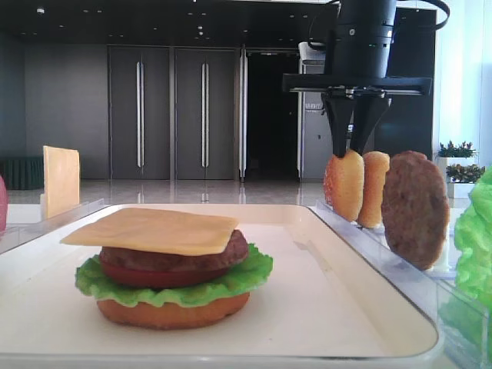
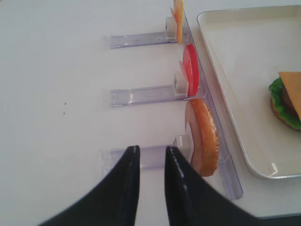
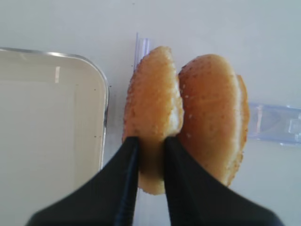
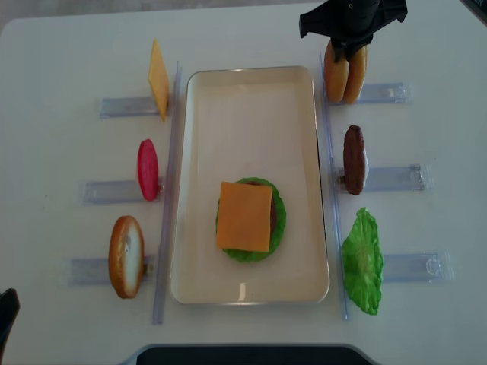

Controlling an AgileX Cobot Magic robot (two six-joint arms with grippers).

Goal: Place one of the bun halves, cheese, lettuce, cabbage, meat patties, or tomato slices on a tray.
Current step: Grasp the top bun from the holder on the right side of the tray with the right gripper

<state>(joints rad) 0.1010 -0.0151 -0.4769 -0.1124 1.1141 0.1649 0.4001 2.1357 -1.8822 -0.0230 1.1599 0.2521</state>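
Low front view: the right tool [image 1: 352, 150] is straight above the two standing buns, its black fingers straddling the top bun [image 1: 344, 184], the one nearest the tray. Looks like the grab step for the last layer, since the stack on the tray [image 1: 361, 307] already goes bottom bun, lettuce [image 1: 173, 283], tomato, patty, then a flat matte cheese slice [image 1: 154, 230] on top. A rough dark spare patty [image 1: 415, 209] stands nearer the camera than the buns, beside the tray.

Right wrist view: the fingers sit on either side of that bun's lower edge, touching or about to touch it; I can't tell if they're actually clamped yet. Golden crust, fine sesame speckles, domed. The second bun [image 3: 214, 117] leans right against it, so my guess is the lift needs to go straight up so it doesn't drag the neighbour out of the clear holder [image 3: 275, 123].

Left wrist view: the left tool [image 2: 151, 156] is partly open, holding nothing, over the table [image 2: 56, 70]. Ahead of it a darker bun half [image 2: 203, 136] stands on edge, then a smooth red tomato slice [image 2: 190, 75].

Overhead view: the right tool [image 4: 348, 55] sits on the bun pair beyond the tray's far right corner. Next is closing the fingers.
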